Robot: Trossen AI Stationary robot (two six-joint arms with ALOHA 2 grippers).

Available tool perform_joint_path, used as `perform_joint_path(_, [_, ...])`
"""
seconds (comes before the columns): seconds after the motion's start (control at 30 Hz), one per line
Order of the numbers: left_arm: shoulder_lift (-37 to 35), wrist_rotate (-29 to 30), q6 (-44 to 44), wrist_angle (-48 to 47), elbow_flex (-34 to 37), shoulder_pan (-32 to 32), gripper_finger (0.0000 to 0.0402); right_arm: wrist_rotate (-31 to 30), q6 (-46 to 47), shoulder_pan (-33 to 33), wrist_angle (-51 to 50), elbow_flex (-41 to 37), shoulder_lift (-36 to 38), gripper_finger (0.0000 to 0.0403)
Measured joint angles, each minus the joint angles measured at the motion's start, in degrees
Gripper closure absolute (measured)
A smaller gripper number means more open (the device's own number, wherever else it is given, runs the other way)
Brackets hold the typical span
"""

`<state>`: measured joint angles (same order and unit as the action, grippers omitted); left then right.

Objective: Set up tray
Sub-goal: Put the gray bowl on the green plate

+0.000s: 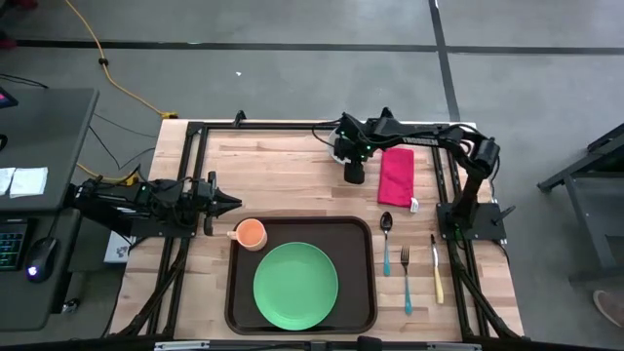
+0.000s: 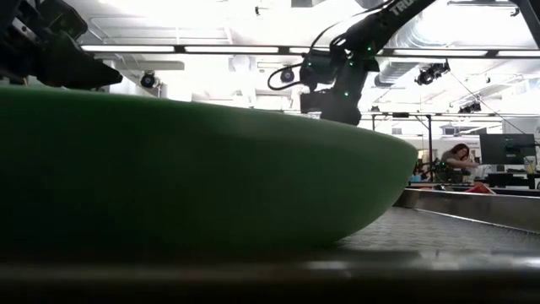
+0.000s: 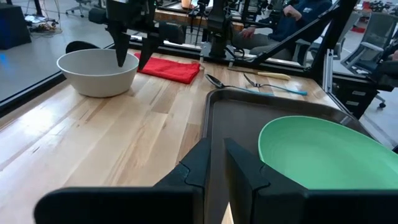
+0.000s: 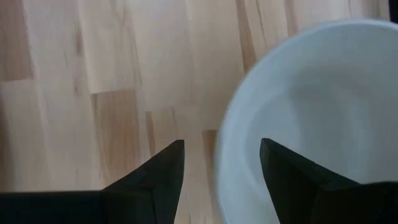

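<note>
The dark brown tray [image 1: 366, 292] lies at the table's near middle and carries a green plate [image 1: 295, 285]; an orange cup [image 1: 251, 234] stands at its far left corner. My right gripper [image 4: 221, 165] hangs open over a white bowl [image 3: 97, 71] at the far middle. It points steeply down, with one finger outside the bowl's rim [image 4: 227, 143] and one over its inside, and I see no touch. In the high view the gripper [image 1: 351, 166] hides most of the bowl. My left gripper [image 3: 217, 168] waits at the table's left edge, its fingers nearly together with nothing between them.
A red napkin [image 1: 396, 175] lies just right of the bowl. A spoon [image 1: 386, 239], a fork [image 1: 406, 278] and a knife [image 1: 436, 268] lie side by side on the wood right of the tray. People sit beyond the table's right side.
</note>
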<state>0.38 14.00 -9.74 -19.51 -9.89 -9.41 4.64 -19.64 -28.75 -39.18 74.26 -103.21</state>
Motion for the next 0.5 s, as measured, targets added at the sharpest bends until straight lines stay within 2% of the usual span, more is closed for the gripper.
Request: perform_joint_path(0.5, [0.0, 0.0, 0.0, -0.1, 0.0, 0.0, 0.0328, 0.1, -0.3, -0.2, -0.4, -0.2, -1.2, 0.0213])
